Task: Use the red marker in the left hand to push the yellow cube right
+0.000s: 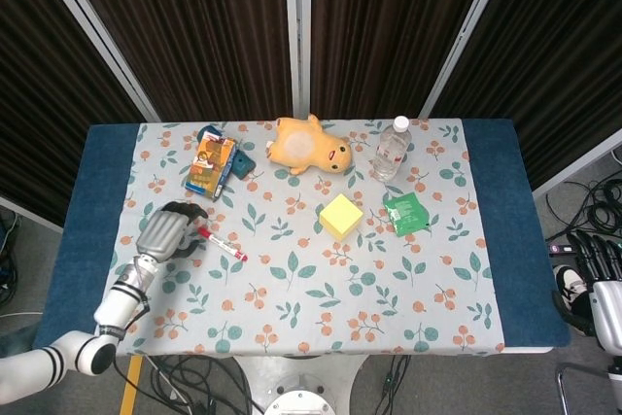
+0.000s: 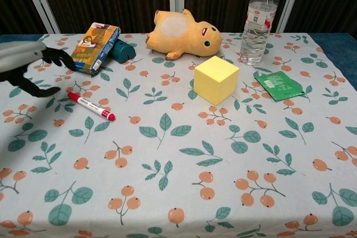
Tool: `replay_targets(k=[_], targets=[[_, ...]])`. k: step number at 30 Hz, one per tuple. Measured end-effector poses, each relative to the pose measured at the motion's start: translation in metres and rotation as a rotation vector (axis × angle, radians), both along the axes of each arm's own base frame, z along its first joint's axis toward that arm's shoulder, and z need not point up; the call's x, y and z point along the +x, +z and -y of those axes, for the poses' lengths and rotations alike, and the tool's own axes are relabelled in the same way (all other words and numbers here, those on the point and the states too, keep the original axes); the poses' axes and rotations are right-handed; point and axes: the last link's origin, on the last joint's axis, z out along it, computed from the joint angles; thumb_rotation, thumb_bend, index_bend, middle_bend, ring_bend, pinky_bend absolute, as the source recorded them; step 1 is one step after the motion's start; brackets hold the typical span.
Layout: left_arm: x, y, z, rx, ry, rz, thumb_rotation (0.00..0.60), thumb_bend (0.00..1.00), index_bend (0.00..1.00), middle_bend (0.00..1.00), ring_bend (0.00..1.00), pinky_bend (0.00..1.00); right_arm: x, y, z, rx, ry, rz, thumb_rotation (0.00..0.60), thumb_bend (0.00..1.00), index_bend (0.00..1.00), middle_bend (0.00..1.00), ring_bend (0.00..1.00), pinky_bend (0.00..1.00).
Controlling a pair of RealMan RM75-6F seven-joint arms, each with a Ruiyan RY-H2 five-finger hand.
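Observation:
The yellow cube [image 1: 340, 216] [image 2: 216, 79] stands right of the table's middle, in front of the plush toy. The red marker [image 1: 222, 244] [image 2: 91, 106] lies flat on the cloth far to the cube's left, with one red end pointing toward my left hand. My left hand [image 1: 167, 232] [image 2: 28, 65] hovers just left of the marker's left end with fingers spread, holding nothing. A small gap shows between its fingers and the marker in the chest view. My right hand [image 1: 589, 261] hangs off the table's right side, fingers apart and holding nothing.
An orange plush toy [image 1: 309, 146] [image 2: 181, 33] and a water bottle [image 1: 391, 149] [image 2: 258, 18] stand behind the cube. A green packet [image 1: 406, 212] [image 2: 277, 86] lies right of it. A printed box [image 1: 211, 166] [image 2: 95, 45] leans on a dark teal object [image 2: 121, 52] at the back left.

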Motion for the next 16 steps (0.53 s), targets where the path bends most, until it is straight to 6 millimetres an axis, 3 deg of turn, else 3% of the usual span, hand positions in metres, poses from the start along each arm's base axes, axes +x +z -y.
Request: replay_targets(k=[7, 11, 16], targets=[[-0.033, 0.054, 0.022, 0.197, 0.071, 0.011, 0.600, 0.39, 0.34, 0.34, 0.24, 0.21, -0.002, -0.005, 0.003, 0.020, -0.005, 0.003, 0.600, 0.25, 0.00, 0.06, 0.00, 0.00], [-0.052, 0.078, 0.051, 0.291, 0.110, -0.009, 0.600, 0.35, 0.34, 0.34, 0.24, 0.21, 0.000, -0.009, 0.006, 0.032, 0.000, 0.001, 0.600, 0.25, 0.00, 0.06, 0.00, 0.00], [-0.064, 0.093, 0.091, 0.357, 0.145, -0.041, 0.600, 0.30, 0.34, 0.34, 0.24, 0.20, 0.000, -0.013, 0.007, 0.041, 0.001, 0.001, 0.600, 0.25, 0.00, 0.06, 0.00, 0.00]])
